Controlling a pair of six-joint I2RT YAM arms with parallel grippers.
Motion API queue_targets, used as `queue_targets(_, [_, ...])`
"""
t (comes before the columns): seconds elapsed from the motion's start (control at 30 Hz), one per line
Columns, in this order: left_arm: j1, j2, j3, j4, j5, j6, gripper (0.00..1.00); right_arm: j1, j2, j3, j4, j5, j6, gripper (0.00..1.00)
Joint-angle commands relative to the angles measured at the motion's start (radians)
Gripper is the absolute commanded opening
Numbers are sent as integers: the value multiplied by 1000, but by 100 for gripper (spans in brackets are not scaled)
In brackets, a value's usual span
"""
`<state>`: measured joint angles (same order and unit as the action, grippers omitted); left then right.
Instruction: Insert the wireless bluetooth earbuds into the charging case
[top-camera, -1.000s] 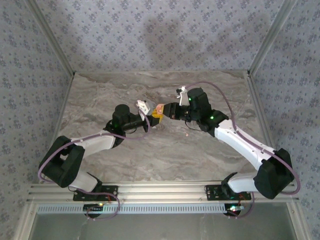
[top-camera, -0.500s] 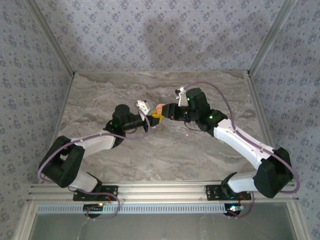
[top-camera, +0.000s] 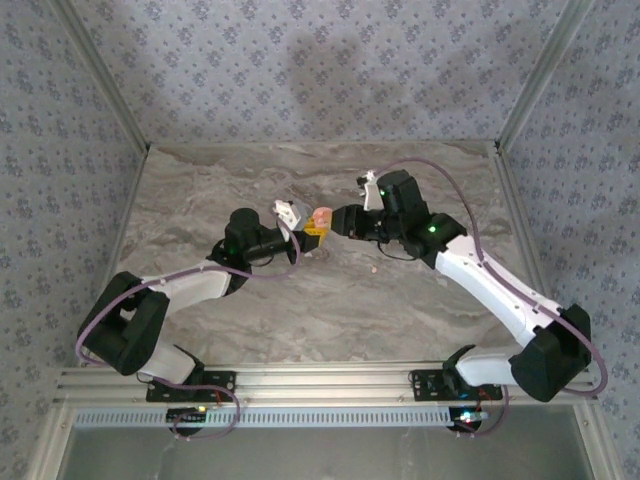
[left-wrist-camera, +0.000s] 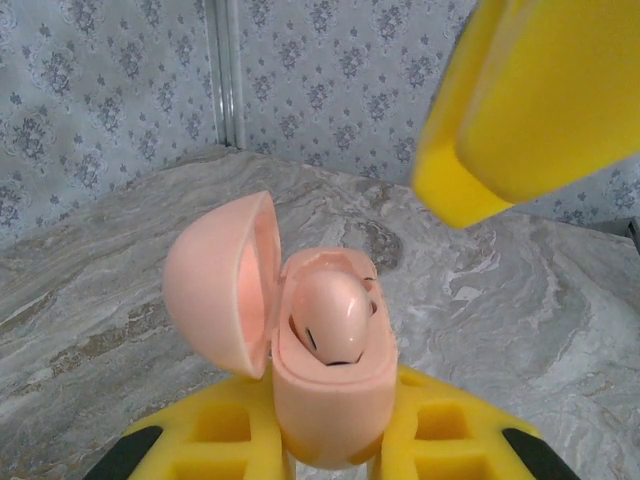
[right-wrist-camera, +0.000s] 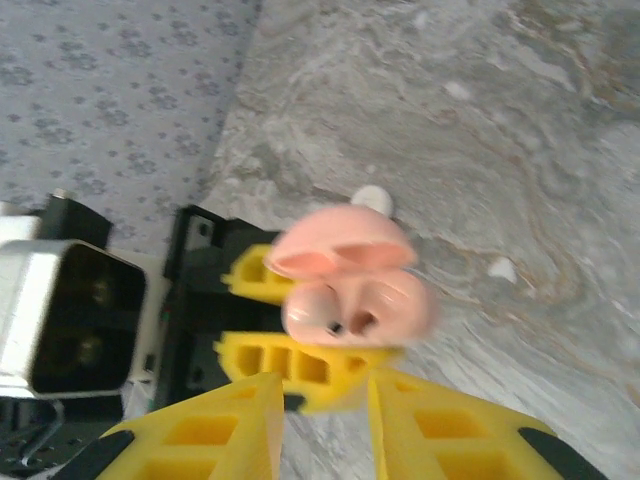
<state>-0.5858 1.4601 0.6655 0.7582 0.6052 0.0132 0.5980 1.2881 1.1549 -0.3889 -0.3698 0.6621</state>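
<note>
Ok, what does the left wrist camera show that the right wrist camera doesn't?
Left wrist, not right wrist: a sharp look into the charging case, where a pink rounded piece, seemingly an earbud, sits, plus the wall's metal corner post. Right wrist, not left: small white bits lying on the table, and the empty gap between the fingers of the right gripper. Both: the pink case, lid up, clamped in the left gripper.

The charging case (right-wrist-camera: 352, 275) is sharp in the left wrist view, its base held in the left claw (right-wrist-camera: 280, 320).
</note>
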Motion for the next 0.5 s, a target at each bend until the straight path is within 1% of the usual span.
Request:
queue_targets(0.0, [-7,-33,28,-6,10,32,5,-26,-35,28,-233,53,-5,30])
queue_targets(0.1, [-8,-33,24,-8,7,35,5,-54,-40,10,-371,95,22,31])
queue_targets(0.2, [-9,-33,22,-8,4,34,5,-75,-38,-27,-450,123,48,33])
queue_targets(0.33, [-10,-32,22,-11,2,35,5,-105,-3,-63,-498,134,67,35])
queue_targets(0.47, [-9,-33,22,-17,-1,38,5,-114,51,-85,-460,107,89,35])
